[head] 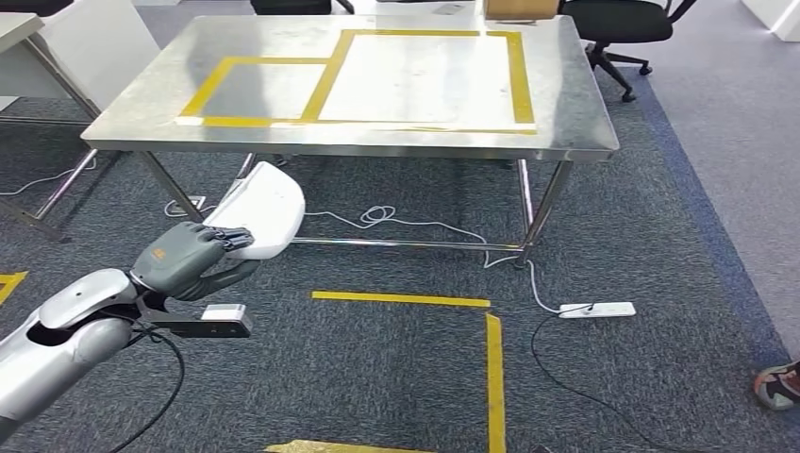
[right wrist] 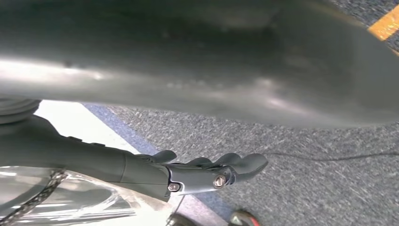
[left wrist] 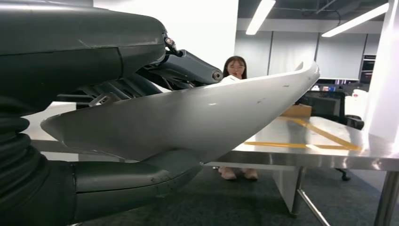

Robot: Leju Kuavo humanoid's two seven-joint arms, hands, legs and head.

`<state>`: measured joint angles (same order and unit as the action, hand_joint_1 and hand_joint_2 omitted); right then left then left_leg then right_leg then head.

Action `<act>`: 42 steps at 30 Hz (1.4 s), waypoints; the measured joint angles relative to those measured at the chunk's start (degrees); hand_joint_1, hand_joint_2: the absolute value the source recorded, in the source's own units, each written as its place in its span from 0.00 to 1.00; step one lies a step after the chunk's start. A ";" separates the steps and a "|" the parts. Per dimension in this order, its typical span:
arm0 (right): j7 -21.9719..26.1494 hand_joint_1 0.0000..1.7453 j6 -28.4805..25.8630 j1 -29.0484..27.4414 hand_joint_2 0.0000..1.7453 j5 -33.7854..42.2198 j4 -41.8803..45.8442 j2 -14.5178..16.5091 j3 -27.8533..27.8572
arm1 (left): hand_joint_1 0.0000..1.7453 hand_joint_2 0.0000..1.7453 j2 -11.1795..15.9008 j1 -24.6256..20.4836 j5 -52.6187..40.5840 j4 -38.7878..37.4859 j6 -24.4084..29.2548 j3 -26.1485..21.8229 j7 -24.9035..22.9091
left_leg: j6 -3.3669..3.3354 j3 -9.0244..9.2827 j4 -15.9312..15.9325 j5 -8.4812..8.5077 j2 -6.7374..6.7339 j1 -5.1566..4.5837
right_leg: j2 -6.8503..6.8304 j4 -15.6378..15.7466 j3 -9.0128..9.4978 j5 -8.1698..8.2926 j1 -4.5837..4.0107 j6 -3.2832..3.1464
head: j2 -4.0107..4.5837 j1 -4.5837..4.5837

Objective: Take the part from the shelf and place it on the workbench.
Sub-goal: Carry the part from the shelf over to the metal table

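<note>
While the left hand (head: pixel 193 260) grips the white curved part (head: pixel 261 209) by its near end, the part sits in the air over the grey carpet, short of the steel worktop (head: pixel 311 137) and higher than its near edge. Its long axis runs from the hand forward and slightly right, toward the near edge of the worktop left of its middle, with the far tip leading. The yellow-taped rectangles (head: pixel 259 90) lie beyond that edge. The right hand (right wrist: pixel 207 172) hangs with fingers loosely curled on nothing, well away from the part, so the placing looks to fall to the left arm alone.
</note>
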<state>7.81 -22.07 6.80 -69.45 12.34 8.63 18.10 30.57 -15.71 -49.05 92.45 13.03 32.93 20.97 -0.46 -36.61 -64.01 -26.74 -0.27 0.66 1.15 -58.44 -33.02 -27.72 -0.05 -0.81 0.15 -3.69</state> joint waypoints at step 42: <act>0.08 0.00 0.33 -0.23 0.00 0.22 0.03 -0.24 0.00 | 1.00 1.00 0.82 -0.37 0.70 0.00 -2.18 -0.75 -0.36 | -1.01 3.67 6.95 0.69 0.11 -0.01 | -0.71 -16.02 -8.62 -6.84 0.50 2.84 | 0.00 0.13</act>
<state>7.89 -21.74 6.57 -69.23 12.37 8.39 18.10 31.40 -16.07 -48.35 92.45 10.85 32.17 20.61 -1.47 -32.94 -57.06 -26.05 -0.17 0.65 0.44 -74.46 -41.64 -34.55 0.45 2.04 0.15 -3.56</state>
